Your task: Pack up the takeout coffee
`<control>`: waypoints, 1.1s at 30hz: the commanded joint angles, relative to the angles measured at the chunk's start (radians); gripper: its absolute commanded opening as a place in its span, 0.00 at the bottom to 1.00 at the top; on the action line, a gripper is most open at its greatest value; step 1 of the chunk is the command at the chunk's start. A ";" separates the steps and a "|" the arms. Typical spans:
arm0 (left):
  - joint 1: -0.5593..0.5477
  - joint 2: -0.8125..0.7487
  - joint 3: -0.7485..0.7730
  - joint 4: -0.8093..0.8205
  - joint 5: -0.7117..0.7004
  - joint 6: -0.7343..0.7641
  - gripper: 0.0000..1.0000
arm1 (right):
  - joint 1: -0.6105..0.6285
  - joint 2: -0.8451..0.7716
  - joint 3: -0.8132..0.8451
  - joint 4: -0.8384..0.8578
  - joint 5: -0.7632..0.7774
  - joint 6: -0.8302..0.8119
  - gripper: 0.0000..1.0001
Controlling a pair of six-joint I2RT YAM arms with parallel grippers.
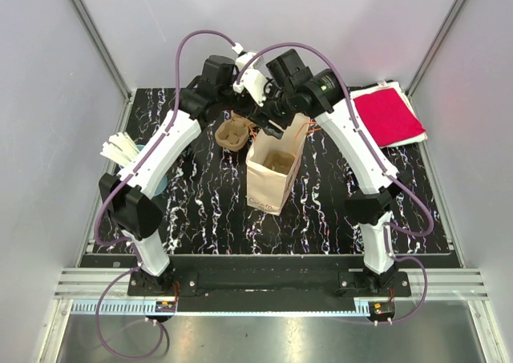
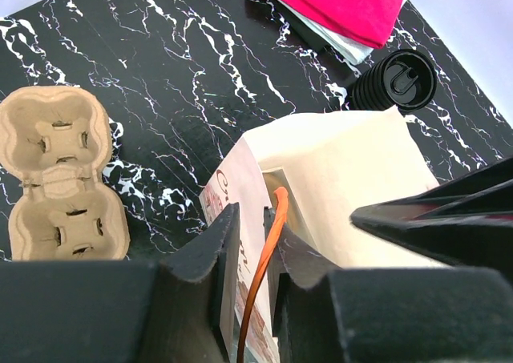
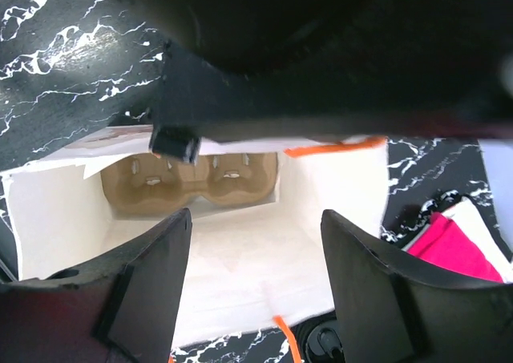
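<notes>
Tan paper bag (image 1: 268, 183) stands upright in the middle of the counter (image 1: 200, 211), mouth open, with a pulp cup carrier (image 3: 192, 183) lying on its floor. At its rim the left tool (image 2: 252, 223) is slightly open by the orange handle (image 2: 264, 275), while the right tool (image 3: 255, 219) hangs released, fingers spread over the mouth. Just beyond the bag a second carrier (image 1: 232, 132) rests on the counter, and farther right sit stacked black lids (image 2: 398, 80) and a red cloth (image 1: 387, 114)

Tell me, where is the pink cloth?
In the top view, the pink cloth lies at the table's far right corner, to the right of the paper bag.
</notes>
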 commanded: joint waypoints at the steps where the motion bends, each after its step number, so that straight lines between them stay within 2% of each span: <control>1: -0.004 -0.052 0.029 0.050 0.010 0.006 0.22 | 0.007 -0.112 0.018 -0.012 0.018 -0.004 0.72; 12: -0.012 -0.049 0.032 0.050 0.007 0.020 0.23 | 0.007 -0.313 -0.040 0.125 0.001 -0.051 0.76; 21: -0.015 -0.055 0.038 0.046 -0.004 0.042 0.24 | 0.003 -0.451 -0.230 0.174 0.073 -0.108 0.77; 25: -0.015 -0.063 0.037 0.040 -0.010 0.054 0.24 | -0.009 -0.485 -0.348 0.179 0.097 -0.131 0.76; 33: -0.021 -0.070 0.017 0.030 -0.016 0.080 0.24 | -0.060 -0.527 -0.471 0.201 0.093 -0.176 0.72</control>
